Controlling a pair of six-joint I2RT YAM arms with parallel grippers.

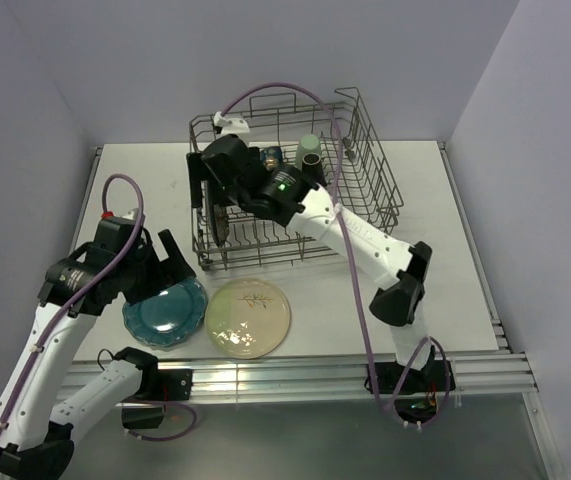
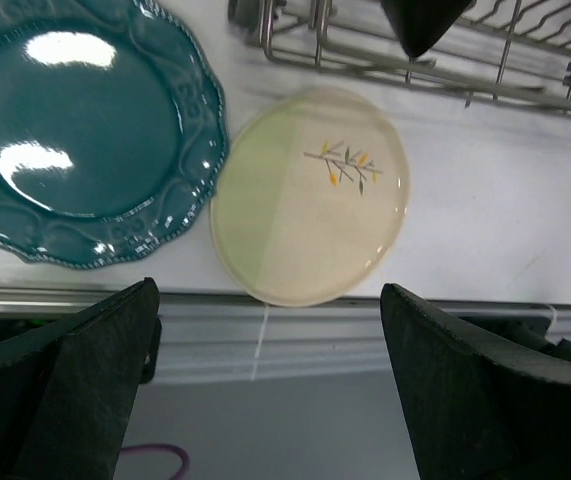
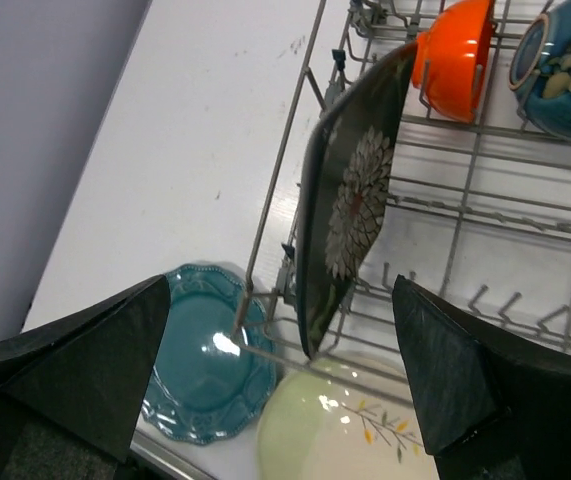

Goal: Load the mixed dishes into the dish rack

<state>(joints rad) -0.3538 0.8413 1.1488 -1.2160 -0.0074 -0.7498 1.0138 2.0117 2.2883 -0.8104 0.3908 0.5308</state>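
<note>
With much of the load already racked, two plates are left on the tabletop (image 1: 435, 290). The teal plate (image 2: 75, 120) and the cream plate (image 2: 310, 195) lie flat side by side, rims meeting or nearly so, directly beneath the left tool (image 2: 268, 300). Its jaws stand wide apart and empty. Just beyond that tool's tips runs the near edge of the rack (image 1: 377, 160).

Inside the rack, the floral plate (image 3: 350, 200) stands on edge among the tines right in front of the right tool (image 3: 280, 290), which hovers with jaws apart, holding nothing. Farther past that tool, the orange bowl (image 3: 455, 45) and the dark bowl (image 3: 565, 70) sit tipped among the wires. The green cup (image 1: 309, 148) stands beyond it, toward the far wall.

Whether any other dish is in the rack cannot be told, since the right arm covers part of it. By this showing the job looks well past halfway, with the two flat plates the visible remainder.
</note>
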